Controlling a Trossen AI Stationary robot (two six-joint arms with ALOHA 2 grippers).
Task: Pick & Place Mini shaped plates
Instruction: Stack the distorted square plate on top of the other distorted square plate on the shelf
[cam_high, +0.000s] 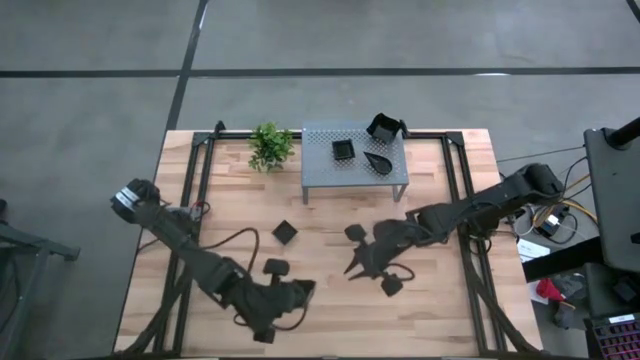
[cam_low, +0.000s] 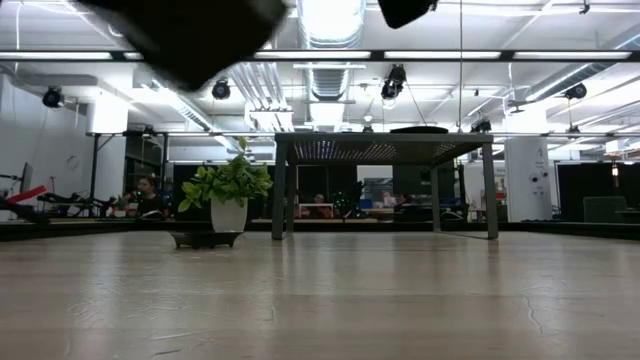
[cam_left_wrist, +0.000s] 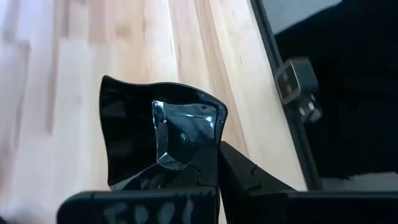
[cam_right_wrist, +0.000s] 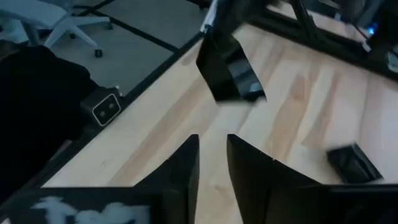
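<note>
Wooden table (cam_high: 330, 290), left gripper (cam_left_wrist: 211, 177) clamped on wavy-rimmed plate (cam_left_wrist: 140, 134)

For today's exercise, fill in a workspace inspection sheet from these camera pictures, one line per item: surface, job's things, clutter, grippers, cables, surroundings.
Surface: wooden table.
Job's things: three black plates on the grey shelf: wavy square, leaf-shaped, deep one at its corner. One loose plate on the table.
Clutter: green plant.
Grippers: left gripper shut on a wavy-rimmed plate near the front edge. Right gripper open above the table, empty.
Cables: cable bundle off the right side.
Surroundings: grey floor; people seated behind.
</note>
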